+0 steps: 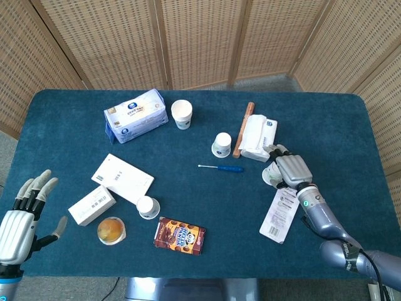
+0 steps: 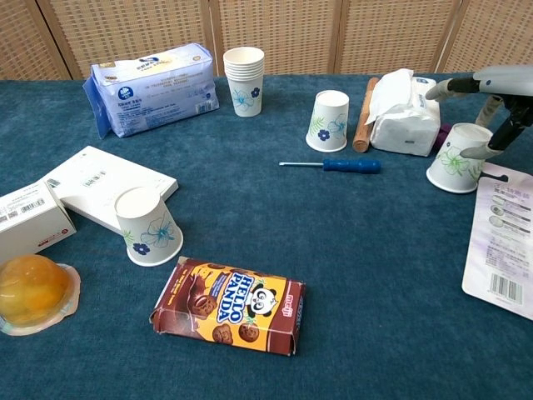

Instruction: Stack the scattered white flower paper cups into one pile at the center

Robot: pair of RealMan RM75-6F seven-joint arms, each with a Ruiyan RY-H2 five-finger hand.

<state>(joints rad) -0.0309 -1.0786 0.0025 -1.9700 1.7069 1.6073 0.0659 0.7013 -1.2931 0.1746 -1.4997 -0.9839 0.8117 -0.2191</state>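
Observation:
Several white flower paper cups stand nested upright in a stack (image 1: 182, 114) (image 2: 244, 81) at the back. One upside-down cup (image 1: 221, 145) (image 2: 327, 121) sits near the middle. A second one (image 1: 148, 207) (image 2: 149, 226) stands at the front left. The third upside-down cup (image 1: 270, 176) (image 2: 456, 158) is on the table at the right. My right hand (image 1: 289, 168) (image 2: 490, 93) hovers over this cup with fingers spread above it, and the thumb lies against the cup's upper right side. My left hand (image 1: 19, 222) is open off the table's front left corner, holding nothing.
Blue tissue pack (image 1: 136, 115) (image 2: 154, 86) at back left. White tissue pack (image 1: 257, 137) (image 2: 405, 112), wooden stick (image 1: 243, 128) and blister card (image 1: 279, 214) (image 2: 504, 250) surround the right cup. Screwdriver (image 1: 222, 167) (image 2: 333, 165), white boxes (image 1: 122, 178) (image 1: 91, 204), jelly cup (image 1: 111, 229), Hello Panda box (image 1: 180, 236) (image 2: 229, 306).

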